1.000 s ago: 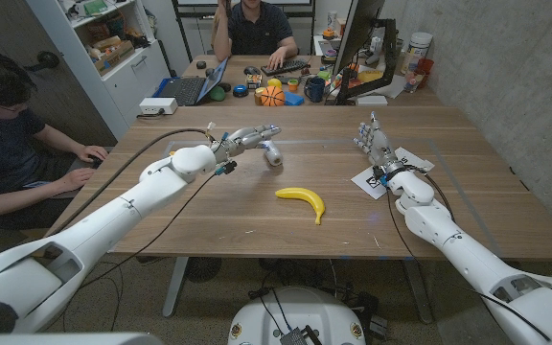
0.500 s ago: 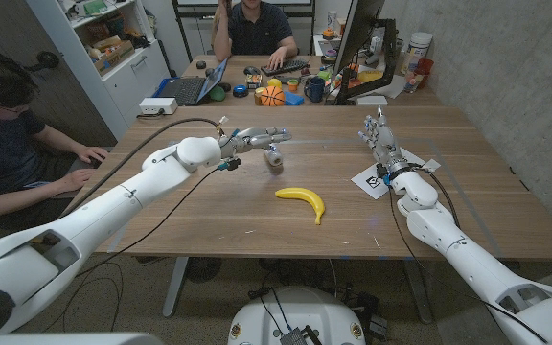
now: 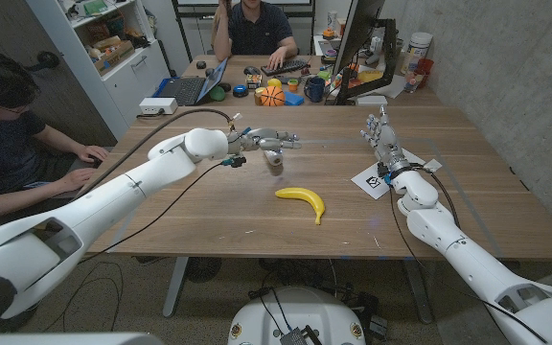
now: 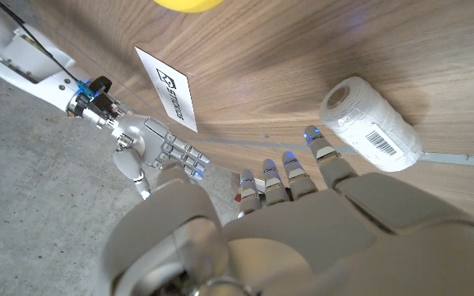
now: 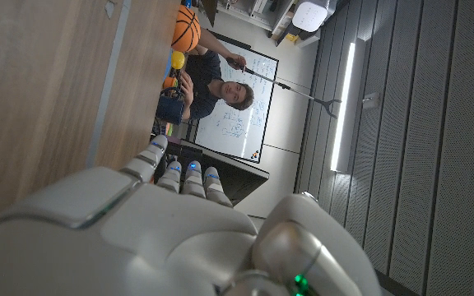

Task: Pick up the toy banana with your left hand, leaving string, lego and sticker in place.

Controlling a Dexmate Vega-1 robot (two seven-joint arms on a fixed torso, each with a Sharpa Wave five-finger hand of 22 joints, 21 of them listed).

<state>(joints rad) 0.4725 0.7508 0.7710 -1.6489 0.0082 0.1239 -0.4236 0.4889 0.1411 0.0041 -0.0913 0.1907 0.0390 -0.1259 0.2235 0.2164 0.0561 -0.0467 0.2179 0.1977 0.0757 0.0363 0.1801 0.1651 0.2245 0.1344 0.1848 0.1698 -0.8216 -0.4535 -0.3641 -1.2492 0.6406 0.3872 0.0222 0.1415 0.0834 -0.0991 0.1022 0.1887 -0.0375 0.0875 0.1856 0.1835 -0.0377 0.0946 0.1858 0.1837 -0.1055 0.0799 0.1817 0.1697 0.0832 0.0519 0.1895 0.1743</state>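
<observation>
The left hand [image 3: 268, 142] hovers empty, fingers extended, just above the white string spool [image 3: 274, 164], the reach still in hand. The toy banana [image 3: 301, 199] lies nearer the robot, untouched. Next it must come back and down without nudging the spool.

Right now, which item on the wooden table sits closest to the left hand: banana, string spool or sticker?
The white spool of string, lying on its side just under the left hand. The yellow toy banana is nearer the robot; the white sticker lies by the right hand.
</observation>
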